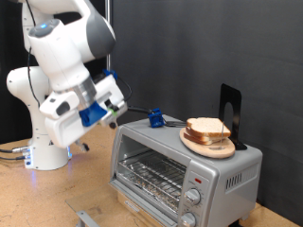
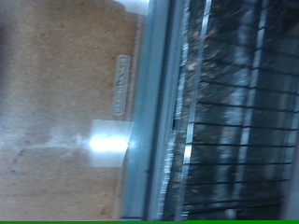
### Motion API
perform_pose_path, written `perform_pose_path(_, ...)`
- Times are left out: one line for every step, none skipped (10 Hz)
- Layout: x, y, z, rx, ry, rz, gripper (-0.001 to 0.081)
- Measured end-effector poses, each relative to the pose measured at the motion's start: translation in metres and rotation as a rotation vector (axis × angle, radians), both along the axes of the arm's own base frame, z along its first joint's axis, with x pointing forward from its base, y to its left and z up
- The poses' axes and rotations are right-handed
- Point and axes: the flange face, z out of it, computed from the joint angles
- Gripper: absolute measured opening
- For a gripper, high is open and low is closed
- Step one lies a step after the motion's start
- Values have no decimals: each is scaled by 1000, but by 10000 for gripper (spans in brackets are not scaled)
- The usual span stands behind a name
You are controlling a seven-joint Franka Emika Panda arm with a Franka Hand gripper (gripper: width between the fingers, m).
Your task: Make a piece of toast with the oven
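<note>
At the exterior view's left we see the gripper hanging beside the upper left corner of the oven, holding nothing; its jaws are wide apart. Its wire rack fills the right side of the wrist view. Further right, two slices of bread lie on a wooden plate atop the oven. We judge them light, soft and crumbly, best pinched gently across their edges. A black stand rises just behind.

The exterior view faces the oven front from nearby; the wrist view looks close at its rack.
</note>
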Motion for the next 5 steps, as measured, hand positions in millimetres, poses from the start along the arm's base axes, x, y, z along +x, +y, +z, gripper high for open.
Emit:
perform_pose_path(-5,-3,14,22,-5,14,808)
perform_pose_path(-11,-6,30,29,-19,13,808)
perform_pose_path(-16,-10,45,22,-36,-9,808)
perform_pose_path(-24,-10,55,11,-40,-34,808)
perform_pose_path(-23,-10,52,12,-36,-27,808)
